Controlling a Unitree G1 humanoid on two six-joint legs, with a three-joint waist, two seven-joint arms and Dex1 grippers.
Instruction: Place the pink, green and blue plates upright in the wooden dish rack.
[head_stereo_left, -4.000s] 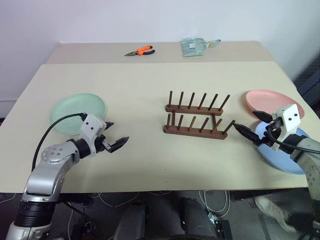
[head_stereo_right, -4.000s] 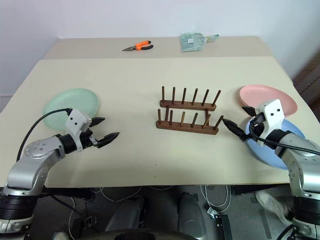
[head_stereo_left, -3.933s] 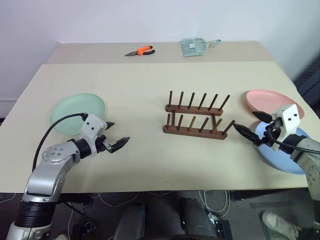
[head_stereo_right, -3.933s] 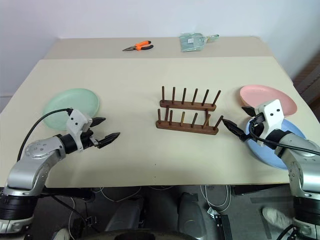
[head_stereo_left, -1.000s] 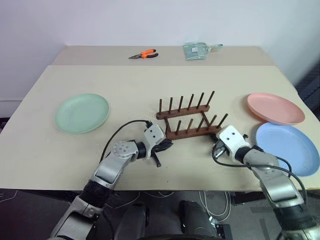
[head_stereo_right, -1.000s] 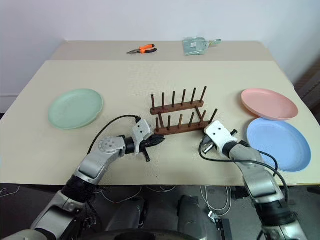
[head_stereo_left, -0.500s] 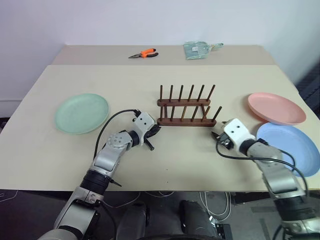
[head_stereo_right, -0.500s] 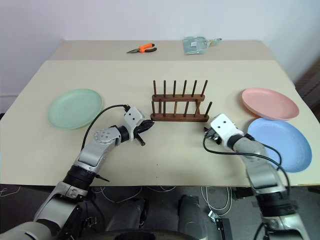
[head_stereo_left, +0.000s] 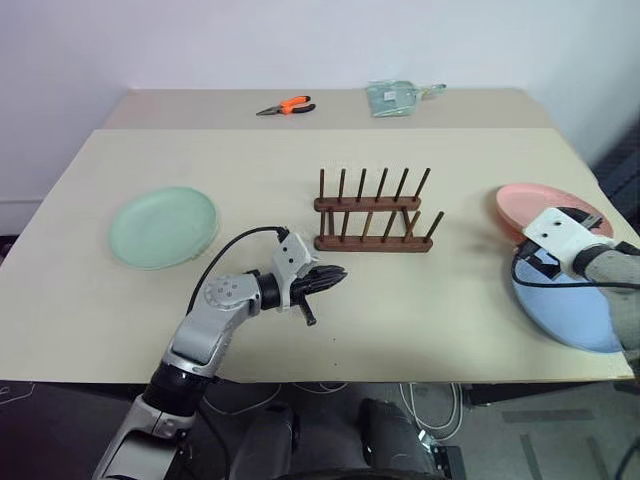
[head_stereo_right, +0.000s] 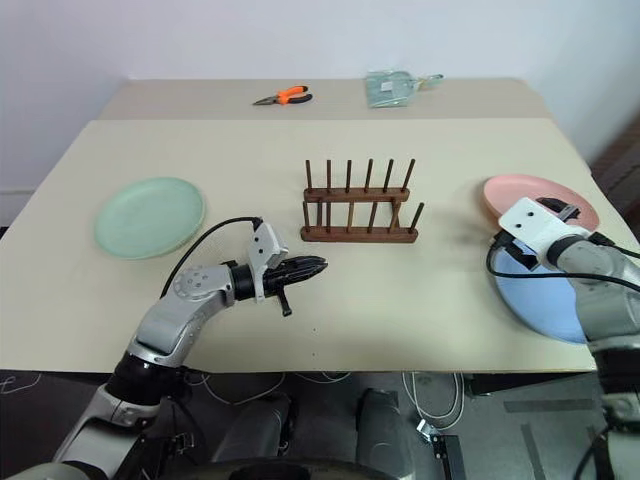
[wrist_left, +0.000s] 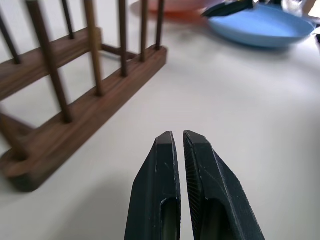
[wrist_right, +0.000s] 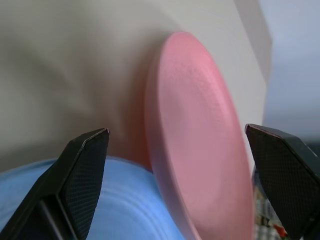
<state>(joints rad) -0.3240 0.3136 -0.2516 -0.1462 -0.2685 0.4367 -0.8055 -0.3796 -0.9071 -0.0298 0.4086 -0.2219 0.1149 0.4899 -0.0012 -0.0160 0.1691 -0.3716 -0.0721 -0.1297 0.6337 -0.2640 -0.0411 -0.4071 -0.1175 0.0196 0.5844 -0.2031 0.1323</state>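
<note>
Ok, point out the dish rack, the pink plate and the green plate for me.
dish rack (head_stereo_right: 352, 235), right eye view, near base rail.
pink plate (wrist_right: 200, 130), right wrist view, middle of its face.
green plate (head_stereo_left: 163, 226), left eye view, centre of the plate.

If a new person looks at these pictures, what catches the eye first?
The dark rack stands empty mid-table. The green plate lies flat at the table's left; the pink plate and blue plate lie at the right, where the open right gripper faces the pink one.

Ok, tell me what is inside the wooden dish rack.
Nothing: the wooden dish rack holds no plate between its pegs. The green plate, pink plate and blue plate lie flat on the table.
</note>
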